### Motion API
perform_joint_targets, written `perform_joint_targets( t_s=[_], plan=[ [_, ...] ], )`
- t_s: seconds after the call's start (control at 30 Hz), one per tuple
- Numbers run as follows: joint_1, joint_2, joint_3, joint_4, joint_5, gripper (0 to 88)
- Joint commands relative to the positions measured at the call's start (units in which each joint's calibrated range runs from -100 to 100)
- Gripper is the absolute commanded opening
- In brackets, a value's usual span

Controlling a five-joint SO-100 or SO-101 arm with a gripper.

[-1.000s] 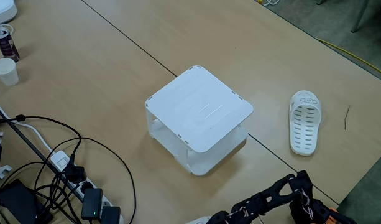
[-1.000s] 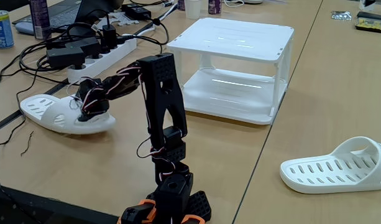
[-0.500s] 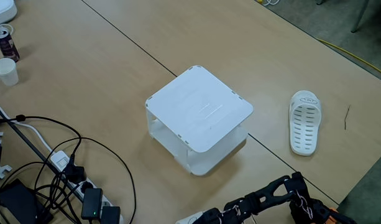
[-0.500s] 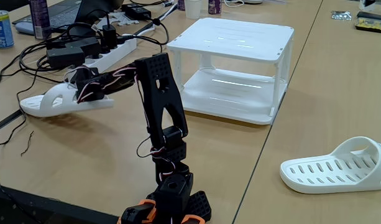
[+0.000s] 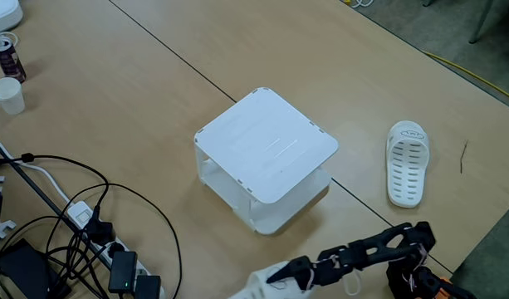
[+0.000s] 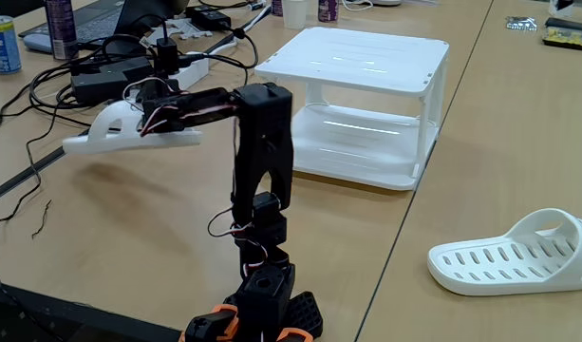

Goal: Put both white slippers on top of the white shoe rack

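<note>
Gripper point(image 6: 150, 122) is clamped on one slipper point(image 6: 120, 133), holding it off the table point(image 6: 177, 218), roughly level, sole down, out to the left of the arm point(image 6: 262, 152) in a fixed view. In a fixed view from above the same slipper point(image 5: 266, 281) pokes in at the bottom edge with the gripper point(image 5: 300, 270) on it, just below the rack's point(image 5: 266, 149) near corner, not touching it. Rack top is bare; rack point(image 6: 357, 71) stands upright mid-table, beyond the arm in a fixed view. Second slipper point(image 5: 408, 162) lies flat on the table, right of the rack and well apart from it, strap end away from the arm base; in a fixed view it point(image 6: 518, 255) sits at lower right, sole down. Power strip and cables point(image 5: 88, 232) clutter the left side, clear of the rack; paper cup point(image 5: 7, 94) and can point(image 5: 7, 55) at far left.
</note>
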Motion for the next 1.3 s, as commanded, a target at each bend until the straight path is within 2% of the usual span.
perform_joint_targets(
  t_s=[0.0,0.33,0.47,0.77,1.07,1.27],
  plan=[
    [0.6,-17.98,1.92,9.91,0.42,0.8],
    [0.85,-35.31,1.65,27.86,0.42,0.8],
    [2.16,-38.26,0.48,29.5,0.42,0.8],
    [12.11,-38.26,-10.8,31.65,0.42,0.8],
    [14.58,-38.17,-19.37,33.29,0.42,0.8],
    [20.42,-33.29,-24.15,33.55,0.42,0.8]
  ],
)
